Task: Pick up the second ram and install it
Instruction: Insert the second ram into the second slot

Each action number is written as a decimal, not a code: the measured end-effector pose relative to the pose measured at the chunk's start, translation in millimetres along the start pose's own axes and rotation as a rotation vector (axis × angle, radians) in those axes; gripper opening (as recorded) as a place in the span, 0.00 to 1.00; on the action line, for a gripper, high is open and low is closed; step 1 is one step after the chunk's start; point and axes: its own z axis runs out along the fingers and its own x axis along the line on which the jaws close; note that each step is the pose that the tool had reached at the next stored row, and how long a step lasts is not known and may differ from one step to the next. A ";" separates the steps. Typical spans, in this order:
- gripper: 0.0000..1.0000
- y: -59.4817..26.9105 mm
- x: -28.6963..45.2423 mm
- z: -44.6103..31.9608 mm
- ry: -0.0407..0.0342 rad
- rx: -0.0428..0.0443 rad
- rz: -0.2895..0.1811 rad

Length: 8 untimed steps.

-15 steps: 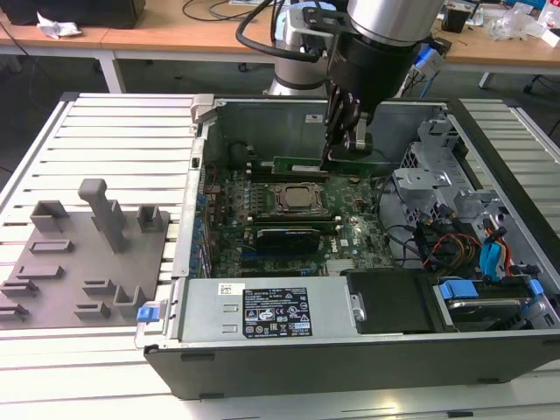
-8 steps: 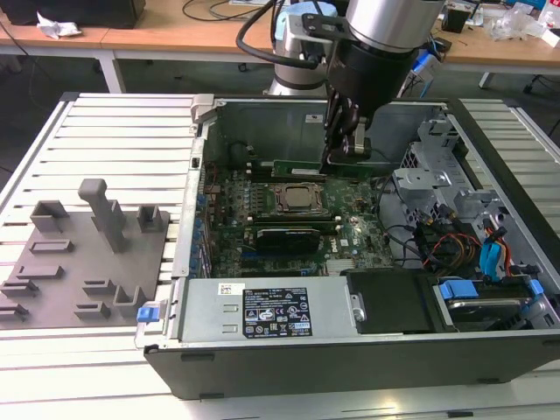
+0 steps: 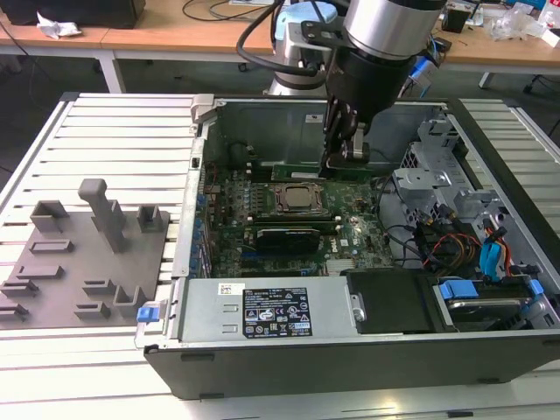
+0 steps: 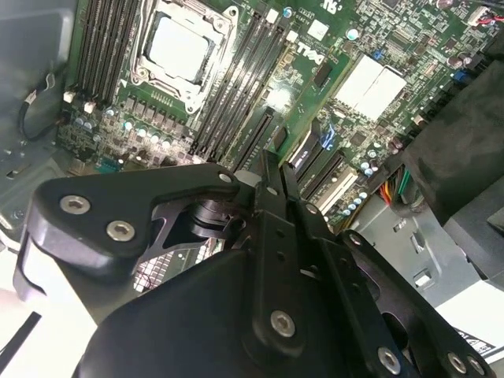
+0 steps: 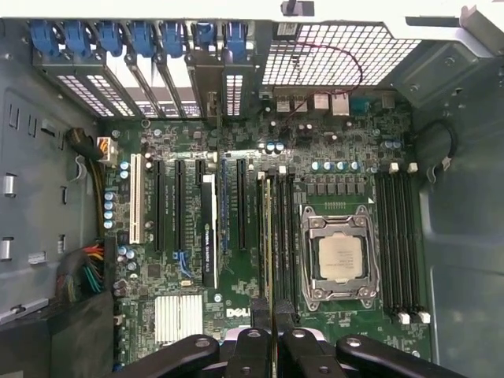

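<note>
Second ram: thin green stick, edge-on in black hand.

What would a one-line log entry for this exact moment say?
gripper: shut on thin green circuit-board stick | stick: edge-down over long black socket strips beside silver processor socket | seated: cannot tell

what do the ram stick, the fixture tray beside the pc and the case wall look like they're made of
Ram stick: likely fibreglass circuit board, a thin green strip under the gripper.
Fixture tray: looks like matte grey plastic, possibly printed; dull blocks with no shine.
Case wall: probably sheet metal, bare grey with a soft sheen and folded edges.
</note>
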 end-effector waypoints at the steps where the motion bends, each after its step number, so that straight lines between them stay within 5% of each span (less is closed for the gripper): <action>1: 0.13 -0.1 0.0 0.7 -0.0001 0.0001 0.000; 8: 0.13 1.3 -3.4 4.4 0.0000 0.0000 0.000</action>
